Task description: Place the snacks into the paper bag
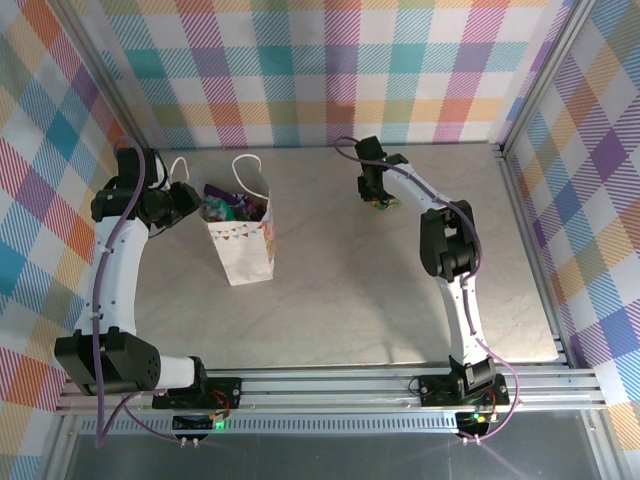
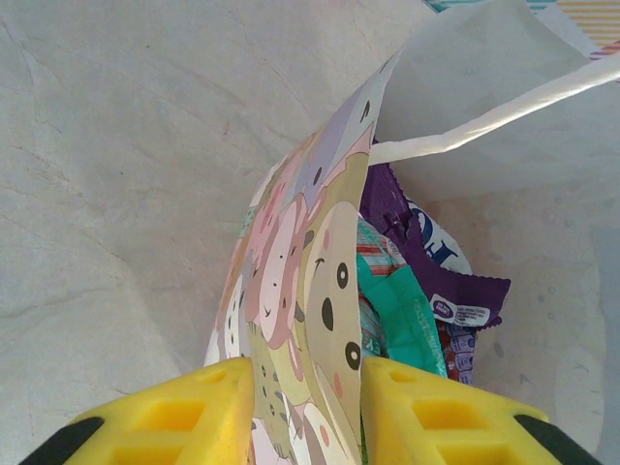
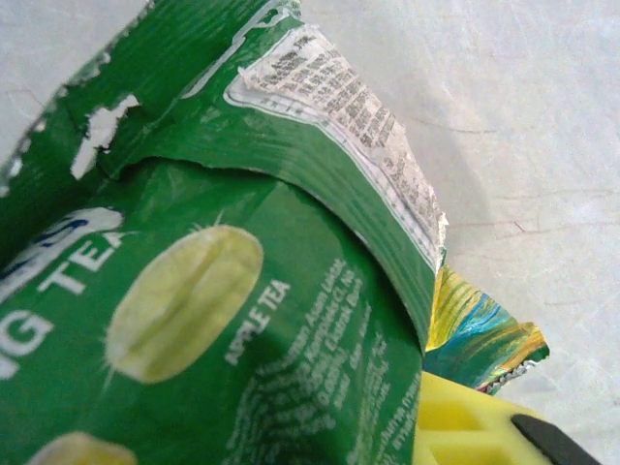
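Observation:
The white paper bag (image 1: 243, 250) with pastel animal print stands upright at the left of the table. My left gripper (image 1: 190, 203) is part open around its left wall, one yellow finger (image 2: 184, 417) outside and one inside. Inside lie a purple packet (image 2: 426, 252), a teal packet (image 2: 407, 320) and a red one beneath. At the far middle, my right gripper (image 1: 377, 200) is low on the table, shut on a crumpled green "APPLE TEA" snack packet (image 3: 194, 320). One yellow finger (image 3: 484, 426) shows; the packet hides the other. The packet's yellow-teal end (image 3: 480, 339) lies just behind.
The grey table (image 1: 350, 290) is bare between the bag and the right arm. Plaid walls and an aluminium frame (image 1: 520, 190) close it in at the back and sides. The bag's white cord handles (image 1: 255, 170) stick up at its mouth.

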Robot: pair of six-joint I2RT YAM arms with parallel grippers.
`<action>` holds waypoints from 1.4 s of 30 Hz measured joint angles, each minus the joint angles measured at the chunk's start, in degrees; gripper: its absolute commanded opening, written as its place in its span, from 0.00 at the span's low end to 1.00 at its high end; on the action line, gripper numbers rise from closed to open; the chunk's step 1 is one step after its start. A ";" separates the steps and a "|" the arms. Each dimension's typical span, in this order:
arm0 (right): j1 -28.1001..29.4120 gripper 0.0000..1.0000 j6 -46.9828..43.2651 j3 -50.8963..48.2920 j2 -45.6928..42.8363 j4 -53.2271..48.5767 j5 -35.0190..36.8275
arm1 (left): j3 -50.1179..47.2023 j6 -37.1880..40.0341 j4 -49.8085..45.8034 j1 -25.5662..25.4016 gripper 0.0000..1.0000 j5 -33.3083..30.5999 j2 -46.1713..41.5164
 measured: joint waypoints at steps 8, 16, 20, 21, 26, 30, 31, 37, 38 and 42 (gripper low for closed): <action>0.59 0.31 1.53 -6.62 -5.09 0.31 -2.43 | 0.00 0.00 0.02 0.00 0.35 0.76 -0.02; 1.75 0.31 2.89 -10.97 -11.19 1.03 -6.91 | 0.09 0.00 0.07 0.00 0.35 2.80 0.00; 1.84 0.31 3.52 -11.50 -13.53 1.51 -9.07 | 0.09 0.00 0.07 0.00 0.35 3.37 -0.02; 1.84 0.31 3.76 -11.74 -14.29 1.53 -9.62 | 0.09 0.00 0.07 0.00 0.35 3.54 -0.09; 2.21 0.30 4.28 -12.41 -16.83 1.81 -11.80 | 0.09 -0.02 0.22 0.00 0.35 4.28 -0.98; 2.47 0.31 4.46 -13.44 -19.06 1.95 -13.49 | -0.59 0.02 1.97 0.00 0.36 5.27 -2.47; 2.49 0.31 4.48 -13.81 -19.76 2.27 -13.86 | -1.20 -0.02 2.95 0.00 0.37 5.42 -3.13; 3.15 0.32 4.44 -15.21 -23.54 2.75 -15.10 | -2.54 -0.26 4.79 0.00 0.37 5.51 -4.74; 3.28 0.32 4.42 -15.28 -23.93 2.75 -15.21 | -2.54 -0.28 4.74 0.00 0.37 5.53 -4.70; 3.39 0.32 4.26 -15.82 -25.99 2.75 -16.09 | -2.54 -0.57 4.74 0.00 0.37 5.53 -4.63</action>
